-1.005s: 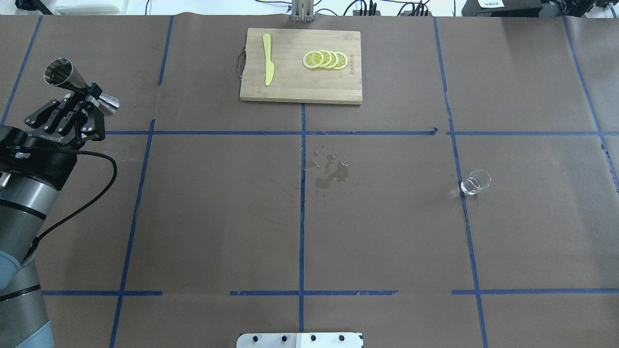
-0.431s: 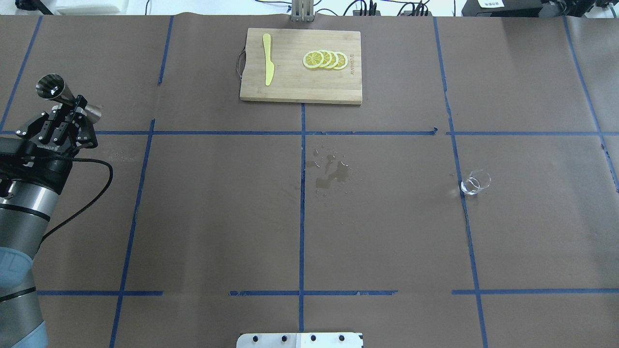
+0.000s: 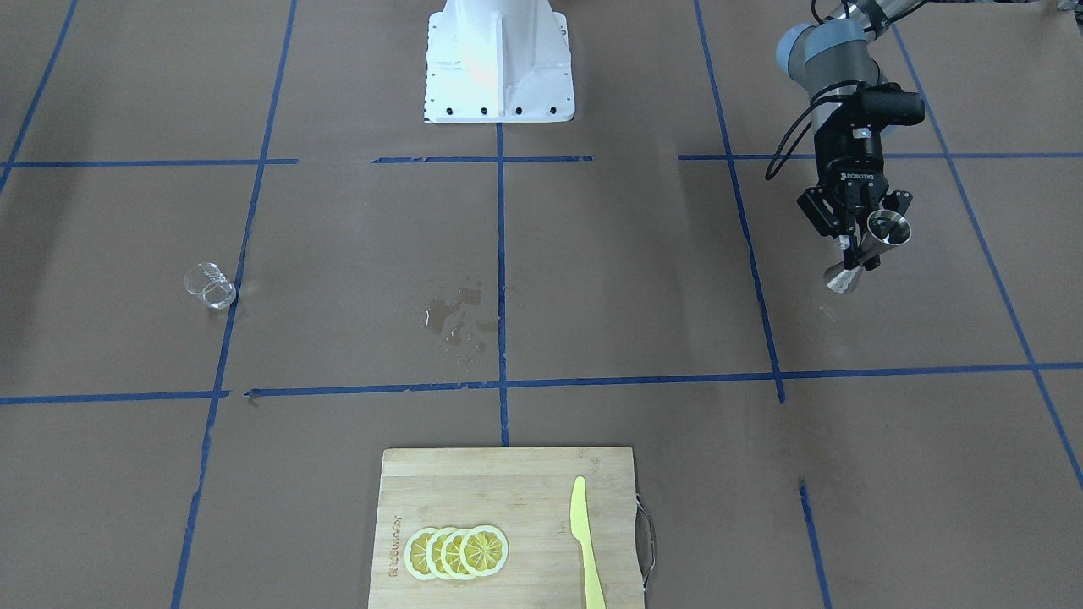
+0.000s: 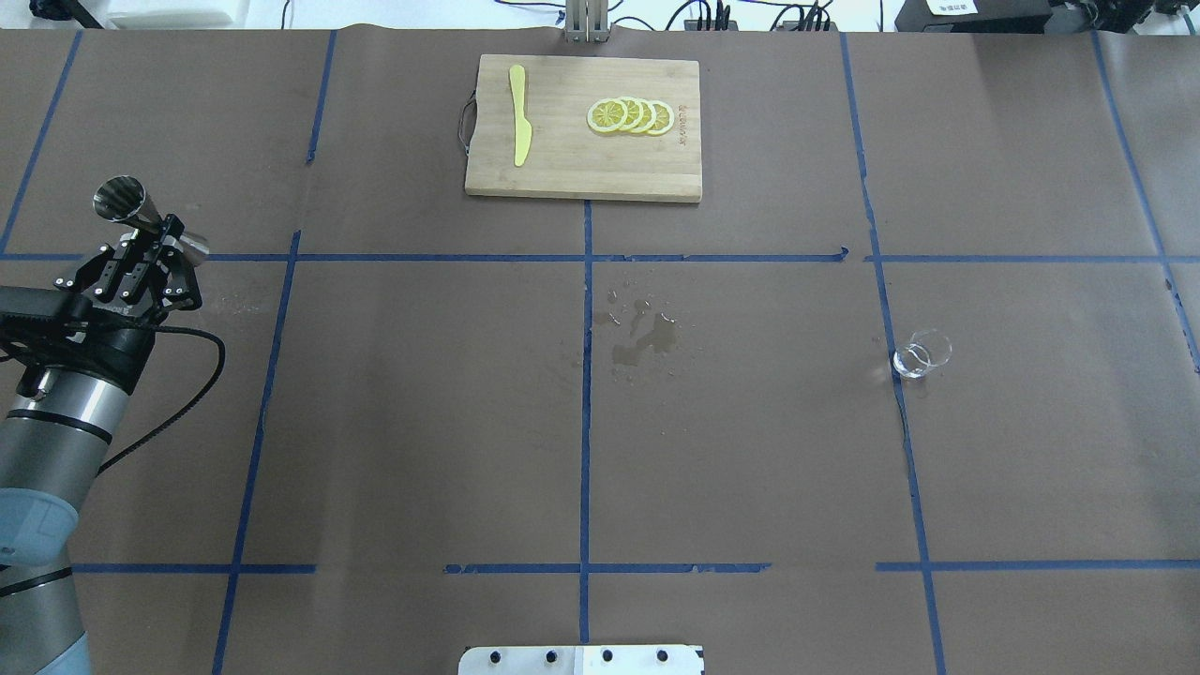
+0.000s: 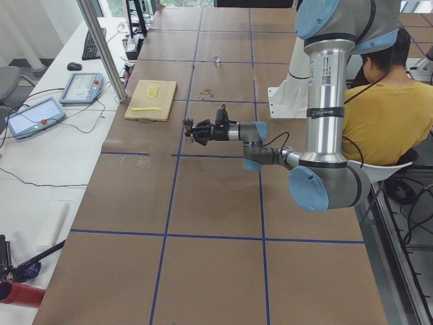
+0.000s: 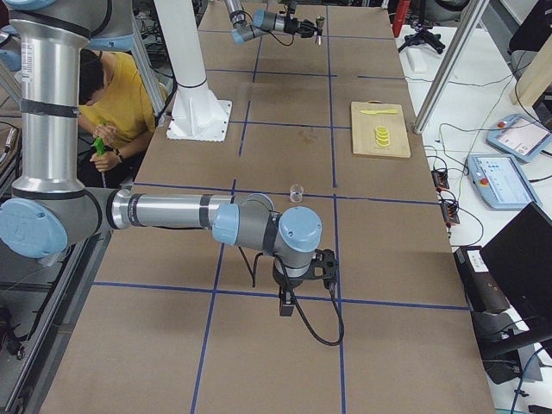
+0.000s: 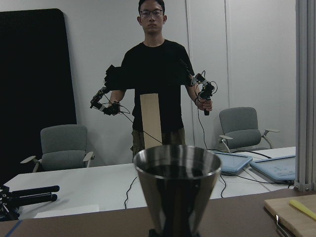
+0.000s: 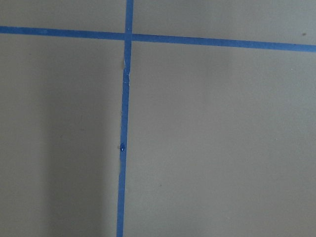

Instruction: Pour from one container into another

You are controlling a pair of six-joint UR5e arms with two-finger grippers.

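On the brown table (image 4: 422, 422), the left gripper (image 4: 161, 234) at the left side is clamped across the narrow waist of the steel jigger (image 4: 127, 204). The jigger is held off the surface, one cone above the fingers (image 3: 825, 216) and one below. The right gripper (image 6: 287, 304) points down at the near right, and its fingers are open. The small glass cup (image 4: 922, 354) stands at the table's right, just beside a blue tape line (image 4: 905, 403), well apart from the jigger.
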